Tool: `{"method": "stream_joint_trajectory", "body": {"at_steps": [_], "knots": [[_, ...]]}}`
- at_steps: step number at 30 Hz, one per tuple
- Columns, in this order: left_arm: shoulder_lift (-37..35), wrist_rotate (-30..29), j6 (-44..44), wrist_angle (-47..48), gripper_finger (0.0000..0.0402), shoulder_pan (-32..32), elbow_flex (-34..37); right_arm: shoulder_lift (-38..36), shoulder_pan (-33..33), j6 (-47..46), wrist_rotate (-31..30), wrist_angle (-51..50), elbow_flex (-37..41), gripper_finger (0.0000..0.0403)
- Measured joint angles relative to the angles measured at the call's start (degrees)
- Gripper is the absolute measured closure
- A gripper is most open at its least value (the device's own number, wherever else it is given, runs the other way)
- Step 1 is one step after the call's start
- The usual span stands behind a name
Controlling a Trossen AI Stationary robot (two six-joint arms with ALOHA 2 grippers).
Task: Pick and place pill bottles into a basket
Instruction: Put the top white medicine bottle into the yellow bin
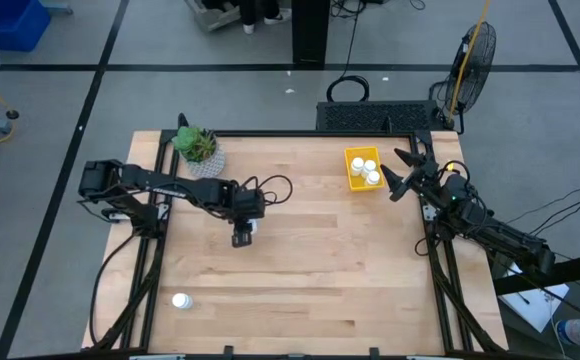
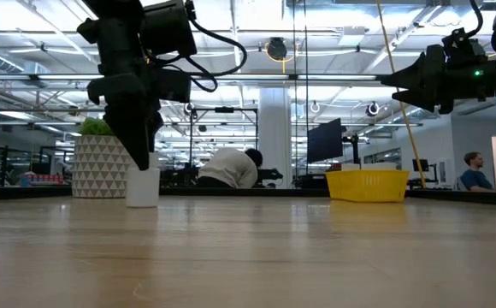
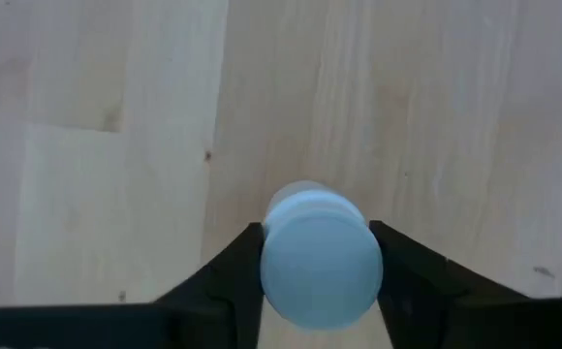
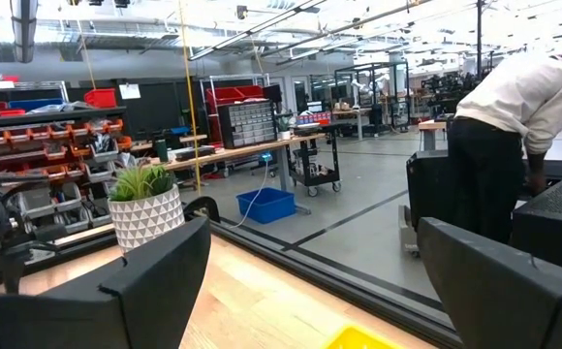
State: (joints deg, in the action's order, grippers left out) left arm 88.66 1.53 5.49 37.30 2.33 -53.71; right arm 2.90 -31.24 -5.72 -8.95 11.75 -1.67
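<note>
Five pill bottles could be counted in the high view. Three of them [image 1: 366, 168] sat inside the yellow basket [image 1: 351, 180], which lay toward the table's 1 o'clock corner. A fourth bottle [image 1: 251, 226] stood upright near the table's middle, slightly toward 10 o'clock, between the fingers of the left gripper [image 1: 242, 238]. The fifth bottle [image 1: 181, 300] stood alone near the 7 o'clock corner, well apart from both arms.

The left wrist view showed what the overhead picture could not: the two dark fingers [image 3: 228, 281] were pressed against either side of the held bottle's white cap [image 3: 321, 256], so the jaws were gripping it. The low view added that this bottle [image 2: 142, 186] had its base on the wooden table [image 2: 248, 257] (its cap hidden by the gripper [image 2: 139, 141]).

From the low view the basket [image 2: 366, 185] showed only its yellow wall, the bottles inside it being hidden.

The right gripper [image 1: 402, 172] hung just beside the basket at its 3 o'clock side, its jaws spread wide with nothing between them; its wrist view caught a yellow corner of the basket [image 4: 359, 338] between the parted fingers [image 4: 150, 281].

One white plant pot [image 1: 201, 153] stood at the 11 o'clock corner. One person in a white top [image 4: 523, 107] bent over beyond the table.
</note>
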Motion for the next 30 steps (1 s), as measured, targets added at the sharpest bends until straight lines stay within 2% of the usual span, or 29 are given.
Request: {"method": "stream_joint_trajectory", "body": {"at_steps": [4,7,16,18,23,30], "knots": [[0.00,3.34,-3.82,-0.79,0.0246,0.90,-0.02,0.00,0.00,0.00,0.00,0.00,0.00,0.0041],[-0.55,1.79,-4.65,-3.47,0.0246,1.14,0.04,0.00,0.02,0.00,0.00,0.00,0.00,0.0041],[-3.63,-3.62,-17.47,-24.48,0.0246,4.31,-2.15,0.11,0.00,0.00,0.02,0.02,0.00,0.0041],[-3.61,-3.92,-20.01,-29.95,0.0246,6.14,-5.09,0.18,0.00,0.00,0.00,0.09,0.00,0.0041],[-1.90,-3.73,-22.73,-28.74,0.0246,11.77,-15.35,0.50,-0.05,0.00,0.08,0.11,0.00,0.0041],[6.44,0.24,-22.13,-16.78,0.0246,18.80,-34.82,0.61,-0.05,0.00,-0.02,0.01,0.00,0.0041]]}}
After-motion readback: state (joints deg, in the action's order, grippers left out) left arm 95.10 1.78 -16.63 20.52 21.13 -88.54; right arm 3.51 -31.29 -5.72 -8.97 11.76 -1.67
